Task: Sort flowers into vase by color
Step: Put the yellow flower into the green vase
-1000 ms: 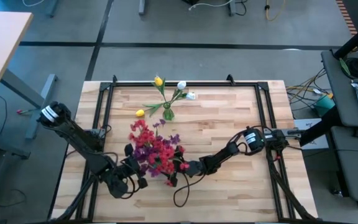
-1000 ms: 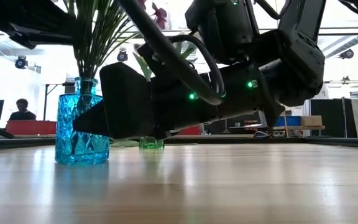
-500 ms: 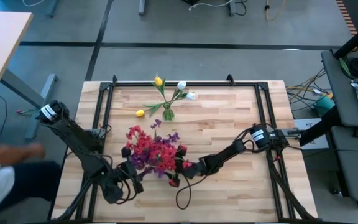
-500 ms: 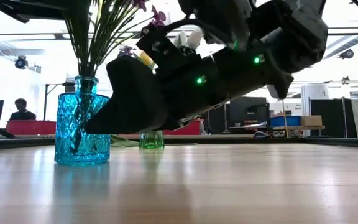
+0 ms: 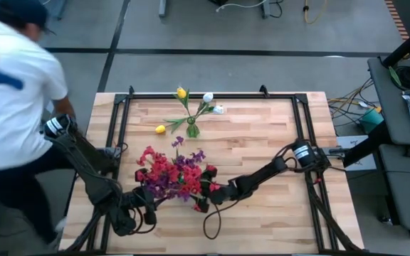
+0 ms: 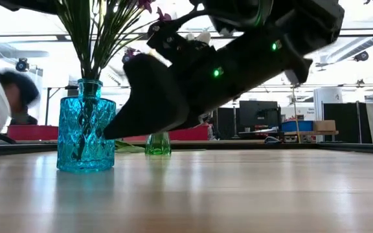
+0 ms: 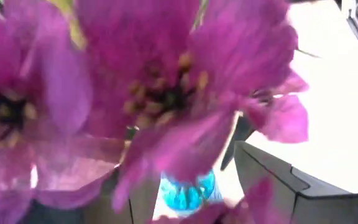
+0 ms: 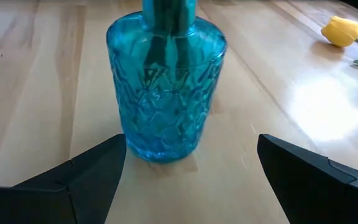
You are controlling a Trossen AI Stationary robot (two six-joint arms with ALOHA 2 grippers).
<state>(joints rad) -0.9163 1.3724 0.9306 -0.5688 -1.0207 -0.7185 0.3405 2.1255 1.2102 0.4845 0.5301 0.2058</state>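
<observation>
A blue glass vase (image 8: pixel 163 93) stands on the table holding a bunch of red and purple flowers (image 5: pixel 171 174). My right gripper (image 8: pixel 191 183) is open just short of the vase, one finger to each side, touching nothing. My left gripper (image 5: pixel 145 210) sits on the bunch's near-left side. Purple blooms (image 7: pixel 160 93) fill its wrist view, and its fingers show apart with the vase (image 7: pixel 185 193) between them. A small green vase (image 5: pixel 192 131) farther back holds yellow and white buds. One yellow bud (image 5: pixel 160 129) lies on the wood beside it.
A person in a white shirt (image 5: pixel 13 85) leans in at the table's far left corner, over the left arm's base. A black frame (image 5: pixel 212 94) runs along the table edges. Bare wood lies right of the right arm and along the near edge.
A person has come in at the far left corner. My left gripper has drawn back toward the near-left corner, and the flower bunch has shifted a little leftward. My right gripper has tipped its fingers downward and backed slightly away from the blue vase toward the right.
</observation>
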